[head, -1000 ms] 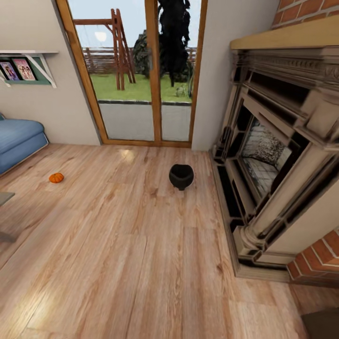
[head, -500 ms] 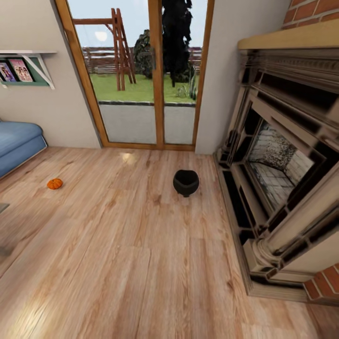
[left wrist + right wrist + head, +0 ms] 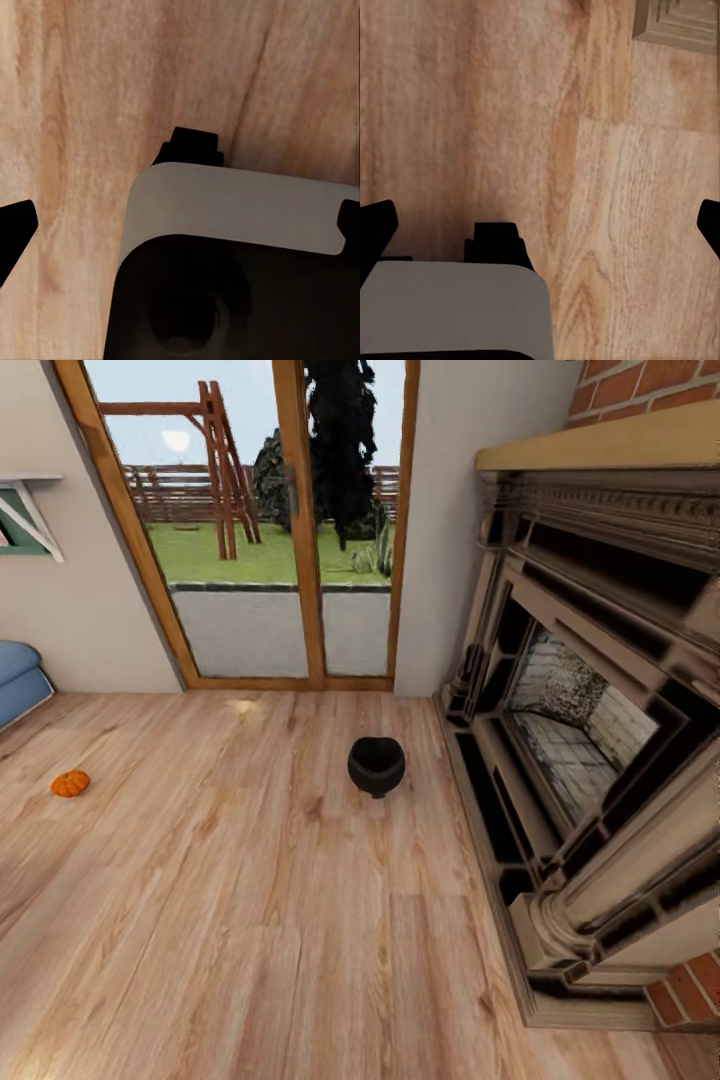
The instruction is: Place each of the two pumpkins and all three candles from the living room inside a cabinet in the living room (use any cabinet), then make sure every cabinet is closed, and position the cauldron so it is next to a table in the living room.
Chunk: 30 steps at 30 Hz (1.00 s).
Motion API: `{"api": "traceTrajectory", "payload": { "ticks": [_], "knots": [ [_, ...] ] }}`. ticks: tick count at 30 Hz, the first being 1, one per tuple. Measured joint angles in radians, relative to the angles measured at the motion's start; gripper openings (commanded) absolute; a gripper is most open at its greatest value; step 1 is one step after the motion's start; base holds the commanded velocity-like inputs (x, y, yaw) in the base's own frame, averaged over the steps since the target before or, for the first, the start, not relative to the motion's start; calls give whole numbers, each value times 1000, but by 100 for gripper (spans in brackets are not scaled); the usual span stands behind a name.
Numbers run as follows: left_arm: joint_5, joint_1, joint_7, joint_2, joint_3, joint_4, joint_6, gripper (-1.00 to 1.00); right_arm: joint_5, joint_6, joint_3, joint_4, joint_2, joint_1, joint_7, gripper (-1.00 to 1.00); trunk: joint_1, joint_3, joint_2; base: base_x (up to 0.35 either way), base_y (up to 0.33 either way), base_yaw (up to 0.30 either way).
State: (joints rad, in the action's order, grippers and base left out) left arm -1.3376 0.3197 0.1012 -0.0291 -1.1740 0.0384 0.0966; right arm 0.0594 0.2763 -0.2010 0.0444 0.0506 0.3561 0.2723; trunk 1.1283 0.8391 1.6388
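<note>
Head view: cauldron stood upright on the wood floor, near the fireplace hearth and in front of the glass patio door. One pumpkin lay on the floor well apart from the cauldron, toward the blue sofa.

Left wrist view: left gripper hung over bare floorboards, fingertips spread wide at the frame edges, nothing between them. Right wrist view: right gripper likewise spread and empty over floor, a corner of the fireplace base ahead of it. Both task items lay well clear of either gripper.
</note>
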Motion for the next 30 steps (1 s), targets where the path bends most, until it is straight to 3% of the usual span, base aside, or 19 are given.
{"api": "traceTrajectory", "payload": {
  "ticks": [17,30],
  "knots": [
    [0,0,0,0,0,0,0,100,-1,2,0,-1,5,0,-2,100,0,-2,0,309,144,-14],
    [0,0,0,0,0,1,0,100,-6,9,0,0,2,-5,-2,100,0,-20,0,295,135,0]
  ]
}}
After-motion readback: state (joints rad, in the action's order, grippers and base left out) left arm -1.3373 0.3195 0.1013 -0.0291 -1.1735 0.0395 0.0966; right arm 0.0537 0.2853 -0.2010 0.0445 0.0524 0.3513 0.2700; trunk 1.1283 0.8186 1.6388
